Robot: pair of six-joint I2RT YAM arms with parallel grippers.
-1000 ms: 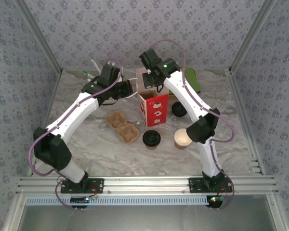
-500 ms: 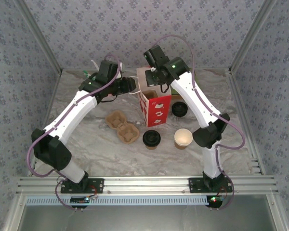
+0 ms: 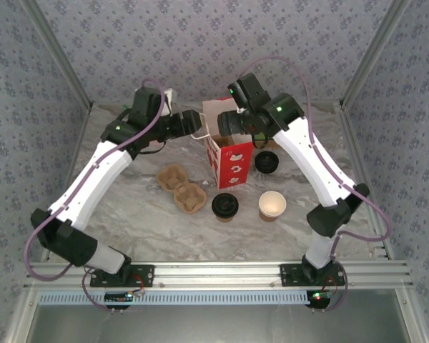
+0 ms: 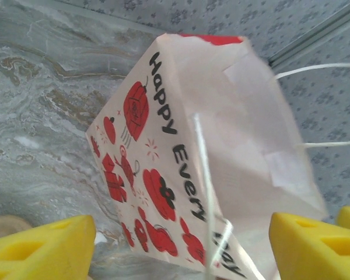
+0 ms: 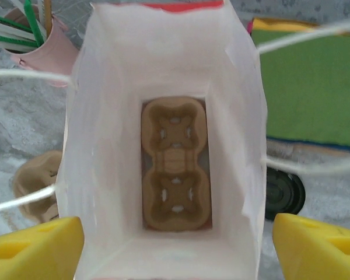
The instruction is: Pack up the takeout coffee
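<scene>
The takeout coffee (image 3: 224, 206), a brown cup with a black lid, stands on the table in front of the red-and-white paper bag (image 3: 232, 163). My left gripper (image 3: 195, 128) hovers at the bag's left side. In the left wrist view this gripper (image 4: 181, 248) is open, with the bag's white string handle (image 4: 205, 175) loose between its yellow fingers (image 4: 46, 248). My right gripper (image 3: 233, 126) hangs over the bag's mouth. It (image 5: 178, 251) is open and looks straight down at a cardboard cup carrier (image 5: 176, 163) on the bag's floor.
A second cardboard carrier (image 3: 181, 188) lies left of the bag. A lidless brown cup (image 3: 272, 205) stands right of the coffee, and a loose black lid (image 3: 266, 162) lies beside the bag. A green pad (image 5: 315, 87) and a pink cup of straws (image 5: 29, 29) sit behind.
Both grippers have gone from shut to open and let go of the bag's handles. The left arm has risen beside the bag. The right wrist has shifted right above the bag.
</scene>
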